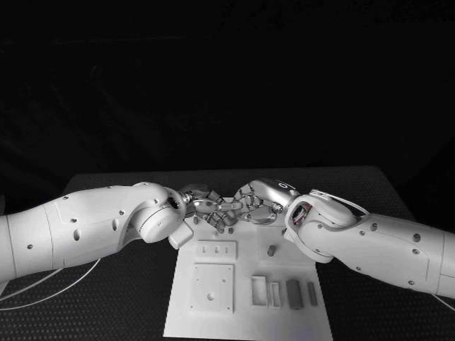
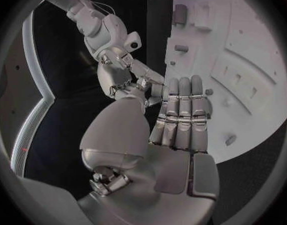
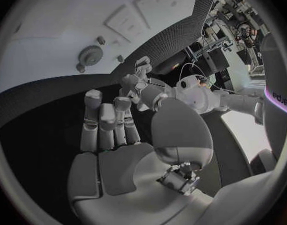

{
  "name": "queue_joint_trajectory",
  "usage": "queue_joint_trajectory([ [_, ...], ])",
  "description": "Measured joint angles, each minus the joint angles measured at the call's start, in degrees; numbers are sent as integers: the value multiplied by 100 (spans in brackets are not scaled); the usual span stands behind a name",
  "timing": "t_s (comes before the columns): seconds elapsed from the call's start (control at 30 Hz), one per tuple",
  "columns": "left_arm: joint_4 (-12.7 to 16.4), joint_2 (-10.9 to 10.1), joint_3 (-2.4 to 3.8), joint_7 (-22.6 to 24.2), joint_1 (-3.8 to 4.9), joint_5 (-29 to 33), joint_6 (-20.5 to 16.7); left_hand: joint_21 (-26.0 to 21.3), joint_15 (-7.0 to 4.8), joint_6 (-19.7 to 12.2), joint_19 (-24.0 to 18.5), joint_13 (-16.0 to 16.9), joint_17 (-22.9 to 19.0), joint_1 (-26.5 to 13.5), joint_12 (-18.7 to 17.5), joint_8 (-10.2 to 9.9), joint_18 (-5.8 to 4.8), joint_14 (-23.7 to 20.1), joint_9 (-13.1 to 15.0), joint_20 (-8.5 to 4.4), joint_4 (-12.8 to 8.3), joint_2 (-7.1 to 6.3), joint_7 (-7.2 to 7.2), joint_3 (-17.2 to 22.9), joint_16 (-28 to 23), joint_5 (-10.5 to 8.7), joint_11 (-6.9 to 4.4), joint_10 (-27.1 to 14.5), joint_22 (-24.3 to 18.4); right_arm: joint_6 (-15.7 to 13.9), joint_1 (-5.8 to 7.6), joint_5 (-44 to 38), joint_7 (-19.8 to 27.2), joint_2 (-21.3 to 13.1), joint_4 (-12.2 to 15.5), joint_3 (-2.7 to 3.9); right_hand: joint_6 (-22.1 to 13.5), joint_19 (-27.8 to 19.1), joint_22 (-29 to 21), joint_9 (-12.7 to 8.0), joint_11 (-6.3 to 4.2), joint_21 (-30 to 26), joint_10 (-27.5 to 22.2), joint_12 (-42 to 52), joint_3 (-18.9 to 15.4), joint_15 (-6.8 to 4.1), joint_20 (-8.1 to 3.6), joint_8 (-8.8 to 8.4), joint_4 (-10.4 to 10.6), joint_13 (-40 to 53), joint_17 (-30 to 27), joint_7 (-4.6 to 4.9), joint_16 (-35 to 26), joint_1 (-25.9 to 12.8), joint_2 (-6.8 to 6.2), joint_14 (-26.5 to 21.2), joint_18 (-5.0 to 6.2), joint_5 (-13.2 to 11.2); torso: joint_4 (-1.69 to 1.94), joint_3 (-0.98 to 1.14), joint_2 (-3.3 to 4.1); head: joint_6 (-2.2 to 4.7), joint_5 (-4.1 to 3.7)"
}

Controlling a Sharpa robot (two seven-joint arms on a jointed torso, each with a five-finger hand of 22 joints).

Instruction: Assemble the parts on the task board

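Clearly both the left hand [image 1: 200, 202] and right hand [image 1: 257, 201] hover close together above the task board [image 1: 187, 312], fingers partly closed.

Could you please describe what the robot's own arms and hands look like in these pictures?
Both arms have smooth white rounded shells dotted with small dark holes; thin pale cables loop beside the left arm. The right arm's wrist shows an open cut-out edged in red. The left hand and right hand are silver metal, with segmented fingers and smooth rounded palm plates.
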Motion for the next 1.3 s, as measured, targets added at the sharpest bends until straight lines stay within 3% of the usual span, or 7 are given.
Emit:
queue_joint_trajectory([
  [0.83,-32,5,-21,17,-14,71,85,0,0,-1,0,45,52,195,-23,0,18,0,-5,2,-13,63,2,13,-23,0,0,0,40,3,-38,2,-10,143,-89,13,11,-1,0,8,-15,0,-15,0,-14,13,2,49,-14,1,-5,-10,0,16,-61,9,0,0,1,-1,1,-31,3],
  [1.13,-60,7,-26,-10,-20,132,86,0,-102,279,2,196,255,473,71,107,-10,163,52,0,-16,287,-114,-81,57,0,-96,183,117,4,-51,4,-8,167,-94,18,11,-1,0,57,-14,0,-15,0,-14,2,3,65,-14,1,-5,-11,0,11,-66,-11,0,0,-2,0,1,-40,5],
  [1.3,-86,10,-29,-35,-23,149,81,69,-147,478,81,573,523,663,332,186,-16,225,220,-123,-18,425,-213,-221,423,0,-175,299,317,4,-55,5,-2,174,-83,21,11,-1,0,57,-13,0,-13,0,-15,-12,3,64,-15,1,-5,-10,0,18,-58,3,0,0,-2,2,1,-42,9],
])
